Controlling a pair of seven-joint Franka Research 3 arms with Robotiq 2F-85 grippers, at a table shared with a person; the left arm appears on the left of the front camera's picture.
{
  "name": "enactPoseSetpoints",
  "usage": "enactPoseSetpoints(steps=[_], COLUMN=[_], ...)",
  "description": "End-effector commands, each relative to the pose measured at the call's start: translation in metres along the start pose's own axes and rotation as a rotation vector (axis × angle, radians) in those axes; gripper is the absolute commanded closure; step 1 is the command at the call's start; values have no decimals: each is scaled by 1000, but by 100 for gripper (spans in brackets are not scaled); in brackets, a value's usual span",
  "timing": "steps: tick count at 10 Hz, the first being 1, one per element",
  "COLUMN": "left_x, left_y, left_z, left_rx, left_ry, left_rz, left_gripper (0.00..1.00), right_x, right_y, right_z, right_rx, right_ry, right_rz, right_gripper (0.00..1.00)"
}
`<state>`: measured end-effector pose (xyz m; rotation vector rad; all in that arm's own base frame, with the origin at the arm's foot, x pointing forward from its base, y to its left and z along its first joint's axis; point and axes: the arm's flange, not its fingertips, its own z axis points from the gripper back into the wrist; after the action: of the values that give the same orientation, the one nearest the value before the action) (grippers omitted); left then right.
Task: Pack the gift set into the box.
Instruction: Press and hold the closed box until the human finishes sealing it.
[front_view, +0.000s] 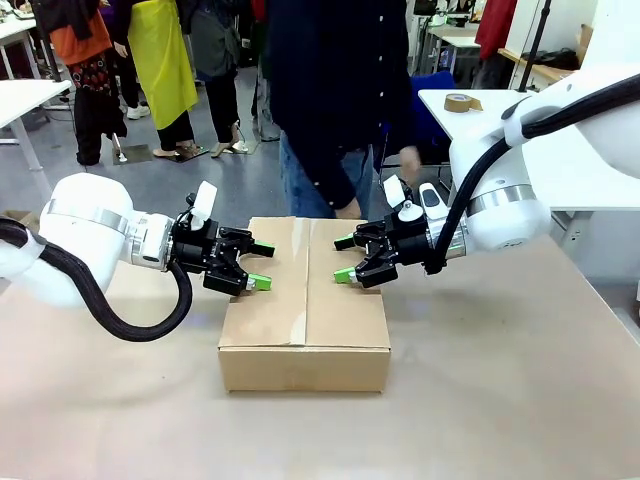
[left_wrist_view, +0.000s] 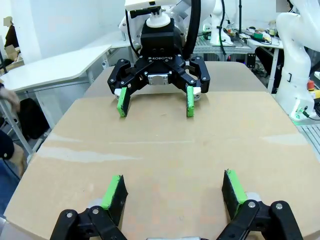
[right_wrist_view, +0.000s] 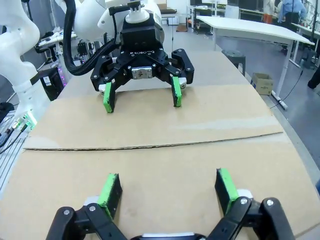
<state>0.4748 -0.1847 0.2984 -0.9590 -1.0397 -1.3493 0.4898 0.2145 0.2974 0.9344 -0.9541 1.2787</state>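
"Where is the box (front_view: 305, 370) sitting?"

"It's lying flat on the table (front_view: 480, 400) between the two arms, its top flaps meeting along a middle seam. The gift set is probably resting under them, but I'm guessing there."

"What are the grippers doing?"

"The left gripper (front_view: 261, 265) is reaching over the left flap (front_view: 265, 310), its fingers standing wide apart. The right gripper (front_view: 344, 259) is facing it over the right flap (front_view: 350, 320), also spreading its fingers and pinching nothing. Whether the pads are touching the cardboard, I can't tell."

"And the person?"

"A hand (front_view: 350, 210) is hanging by the far edge of the box. Whether it's touching, I can't tell. A roll of tape (front_view: 458, 103) is lying on the white table (front_view: 490, 112) behind."

"How will the box be handling?"

"I'm expecting stiff walls but springy flaps, bending at the creases and wanting to lift. The surface is looking dry and papery, so rubbery pads should be gripping it well. It may be weighing little for its size and sliding if one arm is pushing harder."

"So where to take hold?"

"For keeping it shut, I'd be pressing lightly on both flaps beside the seam; pushing hard mid-flap could be denting them. For moving it, I'd be squeezing evenly on opposite side walls, low down."
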Motion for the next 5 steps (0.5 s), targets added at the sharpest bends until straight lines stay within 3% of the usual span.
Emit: enactPoseSetpoints(steps=[1, 5], left_x=[-2, -2], left_y=[-2, -2], left_z=[0, 0], left_rx=[-12, -12], left_ry=[7, 7], left_rz=[-15, -15], left_gripper=[0, 0], right_x=[-4, -4], right_y=[2, 2], right_z=[-1, -1], right_rx=[-13, -13], right_ry=[-4, -4], right_rz=[-17, -17], right_gripper=[0, 0])
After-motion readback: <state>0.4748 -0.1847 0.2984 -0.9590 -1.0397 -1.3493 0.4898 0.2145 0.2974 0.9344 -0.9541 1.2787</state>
